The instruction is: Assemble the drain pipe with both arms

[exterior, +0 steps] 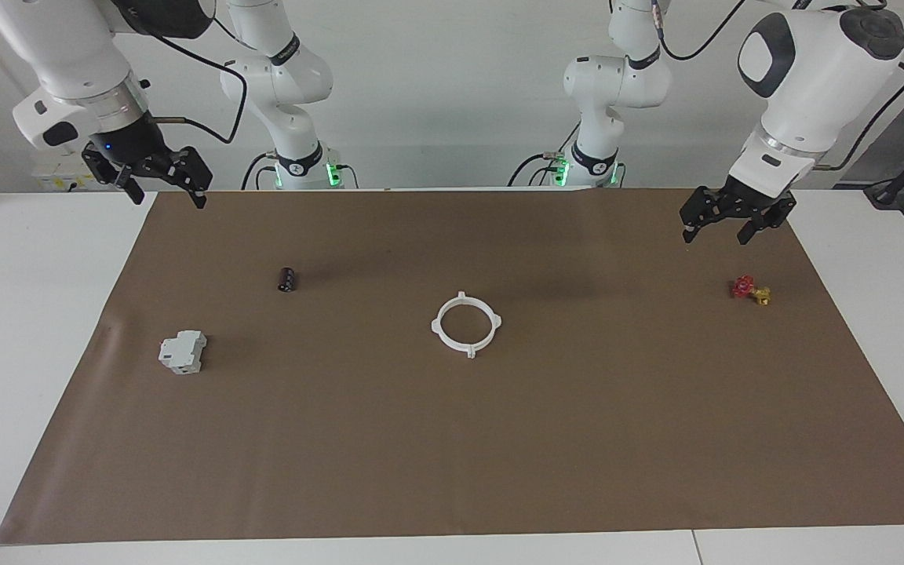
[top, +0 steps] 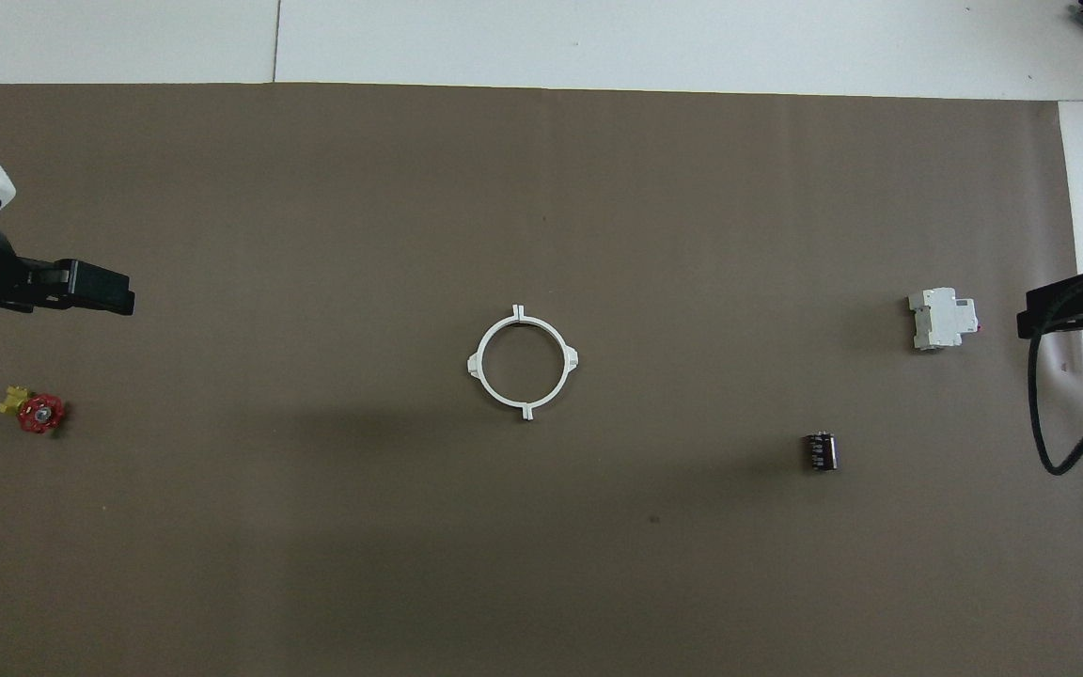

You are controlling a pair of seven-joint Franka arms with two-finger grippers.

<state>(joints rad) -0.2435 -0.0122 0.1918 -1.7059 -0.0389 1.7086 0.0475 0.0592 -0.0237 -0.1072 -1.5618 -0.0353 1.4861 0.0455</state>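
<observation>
Now the drain pipe (exterior: 466,322) lies flat (one closed ring, tabs outward).

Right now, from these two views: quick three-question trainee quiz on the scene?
1. True or false: the ring lies as one closed piece with four tabs.
2. Which is nearer the robots: the black cylinder or the grey block?
3. The valve lies toward which arm's end? A) left B) right

Key:
1. True.
2. The black cylinder.
3. A; the left gripper hangs by it, the right gripper over the mat edge.
</observation>
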